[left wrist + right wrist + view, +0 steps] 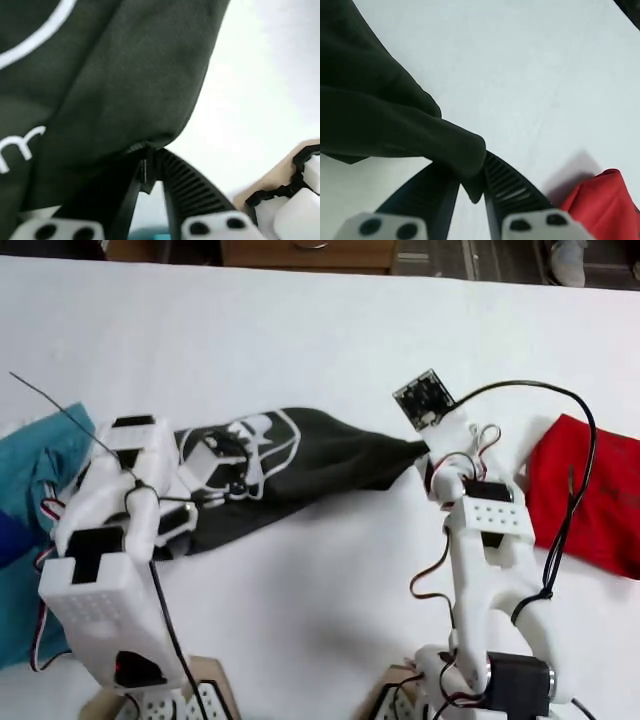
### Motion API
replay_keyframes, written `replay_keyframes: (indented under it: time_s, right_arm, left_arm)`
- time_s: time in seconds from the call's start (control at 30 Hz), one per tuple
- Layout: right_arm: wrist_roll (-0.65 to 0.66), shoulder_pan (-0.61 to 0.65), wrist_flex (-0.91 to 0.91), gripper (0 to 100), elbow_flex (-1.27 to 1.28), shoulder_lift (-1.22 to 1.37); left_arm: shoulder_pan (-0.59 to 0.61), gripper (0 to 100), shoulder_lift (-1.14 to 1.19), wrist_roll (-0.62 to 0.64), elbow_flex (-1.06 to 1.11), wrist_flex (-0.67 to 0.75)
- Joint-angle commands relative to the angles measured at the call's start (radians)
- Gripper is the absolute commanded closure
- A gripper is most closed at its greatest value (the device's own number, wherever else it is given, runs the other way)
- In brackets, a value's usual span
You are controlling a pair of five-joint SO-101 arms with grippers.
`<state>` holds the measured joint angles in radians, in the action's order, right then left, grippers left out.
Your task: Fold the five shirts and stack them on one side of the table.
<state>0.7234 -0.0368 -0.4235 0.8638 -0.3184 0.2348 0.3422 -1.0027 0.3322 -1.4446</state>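
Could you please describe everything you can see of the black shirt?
The black shirt is soft, wrinkled cloth with a white print near one end. It is bunched into a long band across the white table. The left gripper is shut on a fold by the printed end; the right gripper pinches the narrow opposite end.

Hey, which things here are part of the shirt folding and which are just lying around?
Job: black shirt, held by left hand and right hand; red shirt; teal shirt.
Lying about: wooden cabinet behind the table.
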Motion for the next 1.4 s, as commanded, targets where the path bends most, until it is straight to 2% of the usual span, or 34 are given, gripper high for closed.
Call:
replay_keyframes:
  time_s: [0.0,0.33,0.6,0.7,0.93,1.13,1.23,1.37]
  right_arm:
    - [-0.002,-0.002,-0.001,97.8,-0.049,-0.001]
    - [-0.002,0.008,0.036,97.8,-0.091,-0.008]
    - [-0.003,0.018,0.031,97.8,-0.226,-0.01]
    - [-0.003,0.016,-0.041,97.8,-0.319,-0.01]
    - [-0.002,0.021,-0.364,97.8,-0.563,-0.041]
    - [-0.002,0.012,-0.49,97.8,-0.635,-0.211]
    - [-0.005,0.062,-0.512,97.8,-0.549,-0.269]
    - [-0.009,0.28,-0.509,97.8,-0.348,-0.268]
  left_arm:
    - [-0.002,98,-0.103,-0.002,-0.021,-0.035]
    - [-0.005,98,-0.427,0.066,-0.294,-0.261]
    - [-0.003,98,-0.474,0.176,-0.524,-0.284]
    - [-0.005,98,-0.476,0.221,-0.608,-0.282]
    - [-0.006,98,-0.48,0.272,-0.746,-0.321]
    - [-0.006,98,-0.48,0.345,-0.88,-0.333]
    - [-0.009,98,-0.476,0.345,-0.852,-0.331]
    - [-0.008,98,-0.471,0.338,-0.656,-0.261]
